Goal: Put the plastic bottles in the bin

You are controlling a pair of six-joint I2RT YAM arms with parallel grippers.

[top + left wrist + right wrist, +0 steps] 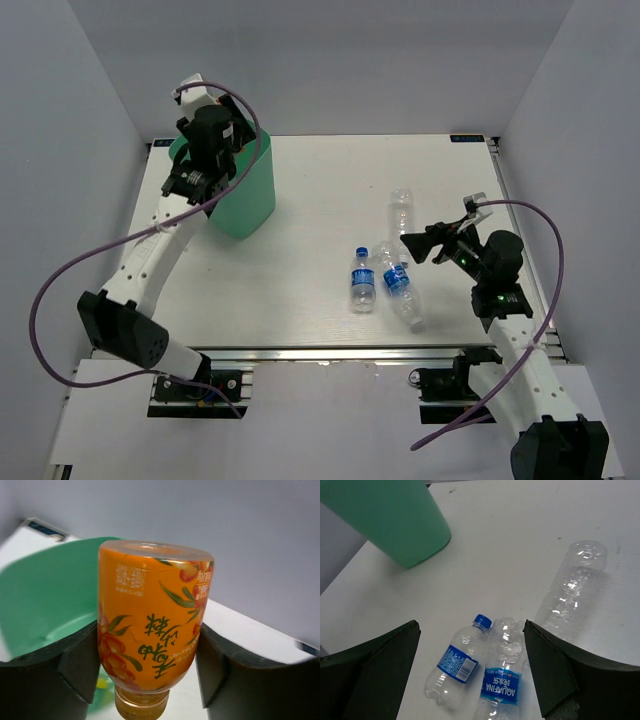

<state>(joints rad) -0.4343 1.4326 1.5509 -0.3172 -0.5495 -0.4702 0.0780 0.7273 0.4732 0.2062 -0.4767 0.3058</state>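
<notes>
White walls close around a white table [320, 190], and the bin [252, 200] stands upright on it near a back corner. The left claw [147, 647] hangs directly above the bin's mouth, pinching the orange bottle [150, 615] by its sides. The bottle's base points to the top of the left wrist view and its neck points to the bottom. The bin's green inner wall shows behind and below the bottle in the left wrist view.

Three more bottles lie on their sides on the table, well apart from the bin and off to its right. The nearer labelled bottle [363, 280] is closest to the bin, with its blue cap pointing toward the back of the table. The farther labelled bottle [398, 285] lies just beside it, on the side away from the bin. The clear bottle [401, 212] lies a little behind those two, apart from them.

The right claw [412, 246] is farther from the bin than all three. Its fingers are spread, with nothing between them, and it hovers over the table just beside the farther labelled bottle.
</notes>
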